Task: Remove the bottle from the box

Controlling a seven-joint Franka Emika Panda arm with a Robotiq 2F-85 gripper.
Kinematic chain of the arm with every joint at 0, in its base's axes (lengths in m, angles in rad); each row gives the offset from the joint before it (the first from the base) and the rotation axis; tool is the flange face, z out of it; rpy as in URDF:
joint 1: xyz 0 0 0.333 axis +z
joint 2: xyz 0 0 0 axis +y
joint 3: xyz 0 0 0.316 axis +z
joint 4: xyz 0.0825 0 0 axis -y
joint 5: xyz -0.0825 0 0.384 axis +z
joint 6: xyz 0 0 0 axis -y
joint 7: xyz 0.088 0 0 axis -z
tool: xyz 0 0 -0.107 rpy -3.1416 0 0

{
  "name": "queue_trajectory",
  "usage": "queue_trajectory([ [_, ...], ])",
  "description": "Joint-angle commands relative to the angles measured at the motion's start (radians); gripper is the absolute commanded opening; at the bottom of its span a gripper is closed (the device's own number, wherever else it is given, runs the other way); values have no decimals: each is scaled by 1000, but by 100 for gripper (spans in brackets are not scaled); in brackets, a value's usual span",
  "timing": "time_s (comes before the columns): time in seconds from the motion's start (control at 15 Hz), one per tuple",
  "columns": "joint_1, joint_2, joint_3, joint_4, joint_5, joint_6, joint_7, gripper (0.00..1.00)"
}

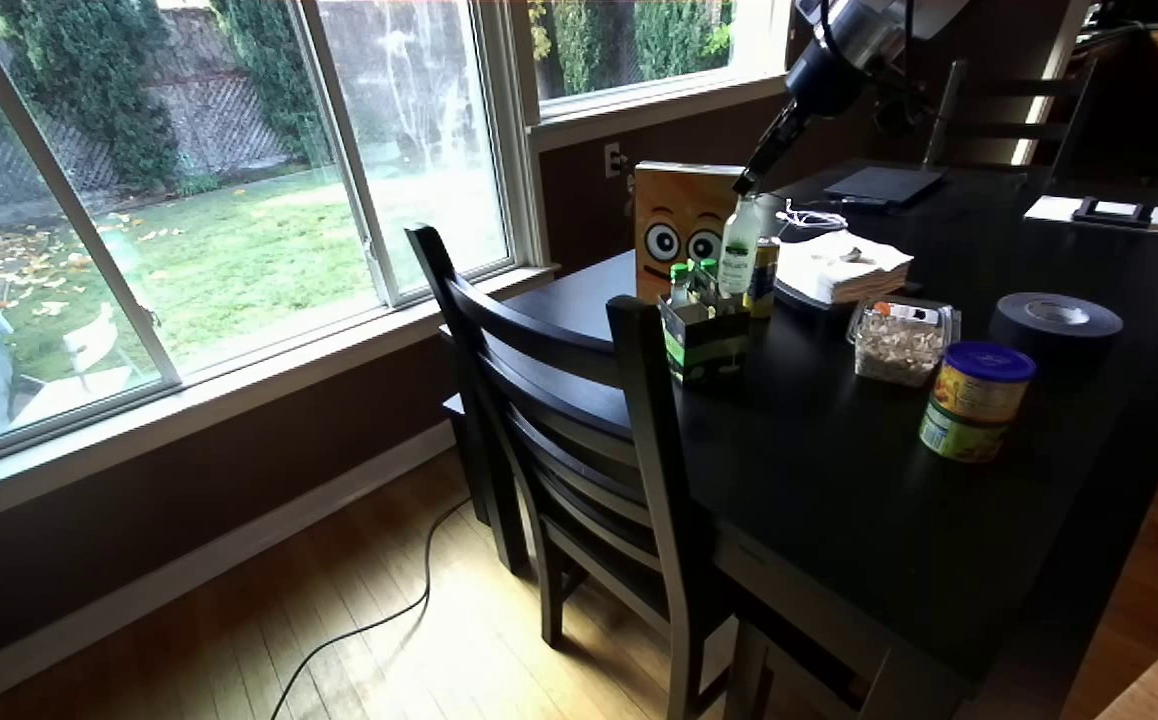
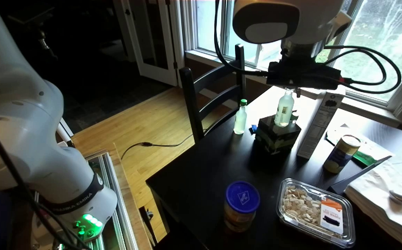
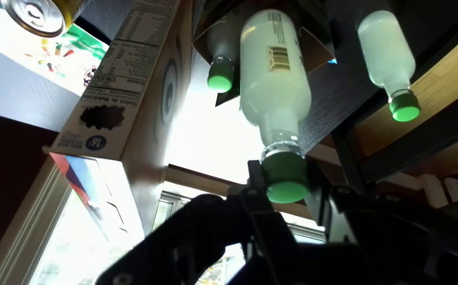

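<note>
W/ pincer clamped on btl cap, we shd lift plumb, well clear of box, b4 going sideways.

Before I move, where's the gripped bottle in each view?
In an exterior view: gripped bottle, right of centre, left of yellow can.
In an exterior view: gripped bottle, right of centre, left of yellow can.
Wrist view: gripped bottle, upper middle, right of yellow can.
Shared landmark: yellow can.

Black table, bottle carton, tape roll
</note>
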Motion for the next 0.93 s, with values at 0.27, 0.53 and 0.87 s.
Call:
queue_trajectory([
  [0.27,90,-115,-28,-97,-88,-68,64,7],
  [0.53,114,-109,-28,-107,-101,-120,44,7],
  [0.87,143,-65,-17,-114,-73,-71,22,7],
])
